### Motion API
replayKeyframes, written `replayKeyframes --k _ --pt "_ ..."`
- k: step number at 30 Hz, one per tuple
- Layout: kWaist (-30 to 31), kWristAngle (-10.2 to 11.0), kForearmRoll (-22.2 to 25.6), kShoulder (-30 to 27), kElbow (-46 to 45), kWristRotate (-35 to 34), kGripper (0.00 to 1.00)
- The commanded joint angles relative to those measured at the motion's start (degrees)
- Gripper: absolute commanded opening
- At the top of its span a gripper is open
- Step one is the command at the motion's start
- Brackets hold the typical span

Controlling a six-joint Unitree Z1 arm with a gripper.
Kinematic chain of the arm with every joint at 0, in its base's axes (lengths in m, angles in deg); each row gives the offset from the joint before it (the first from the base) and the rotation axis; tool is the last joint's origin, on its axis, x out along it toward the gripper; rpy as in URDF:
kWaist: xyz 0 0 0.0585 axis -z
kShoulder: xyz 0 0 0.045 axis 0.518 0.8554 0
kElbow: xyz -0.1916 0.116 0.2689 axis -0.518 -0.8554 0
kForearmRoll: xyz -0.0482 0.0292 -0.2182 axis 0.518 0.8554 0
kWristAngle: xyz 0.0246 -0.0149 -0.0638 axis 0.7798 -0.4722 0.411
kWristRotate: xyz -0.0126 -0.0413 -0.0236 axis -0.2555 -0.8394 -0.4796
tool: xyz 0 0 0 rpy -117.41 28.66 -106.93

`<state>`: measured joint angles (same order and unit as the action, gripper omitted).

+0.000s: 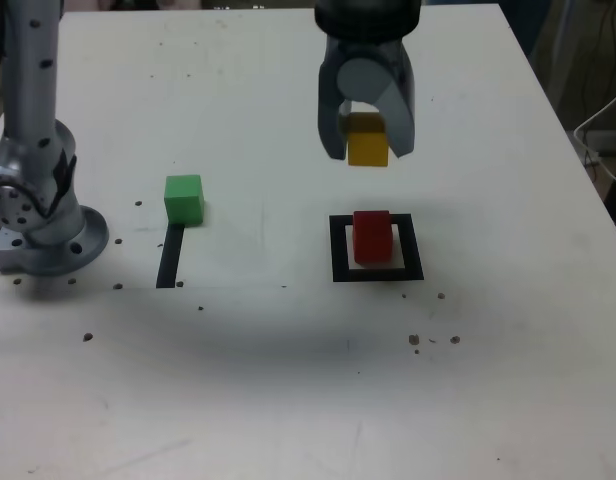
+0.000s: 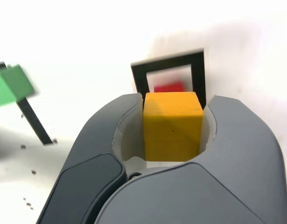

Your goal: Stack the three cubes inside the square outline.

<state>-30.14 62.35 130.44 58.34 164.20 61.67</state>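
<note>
Three small solid-coloured cubes on a white tabletop (image 1: 288,400) speckled with dark dots. Far on the exterior view's left, the grey metal arm base (image 1: 43,215) sits bolted near the table edge. Next along, the green cube (image 1: 184,198) rests on the table at the far end of a short straight black strip (image 1: 170,256), touching or just overlapping its tip. Toward the exterior view's right, the grey two-fingered gripper (image 1: 368,140) hangs above the table, jaws clamped on the yellow cube (image 1: 368,143), which is lifted clear of the surface. The wrist view confirms yellow block (image 2: 172,126) pinched between both grey fingers (image 2: 236,135). Below and nearer the camera, the red cube (image 1: 372,236) sits inside the thick black square outline (image 1: 377,273), on its white centre. Yellow cube is up above the red one, not touching it.
</note>
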Motion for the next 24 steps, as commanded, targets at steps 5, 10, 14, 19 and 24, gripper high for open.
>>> replayKeyframes --k 5,10,14,19,24 --pt "4.04 -0.78 0.39 -0.06 0.16 -4.95 0.29" --pt "6.16 -0.24 -0.24 1.31 0.03 -7.99 0.29" --pt "7.63 -0.38 -1.99 2.94 -1.0 -10.48 0.29" --pt "7.96 -0.91 -3.94 3.8 -2.46 -11.52 0.29" --pt "7.05 0.17 -4.73 4.59 -3.36 -11.78 0.29"
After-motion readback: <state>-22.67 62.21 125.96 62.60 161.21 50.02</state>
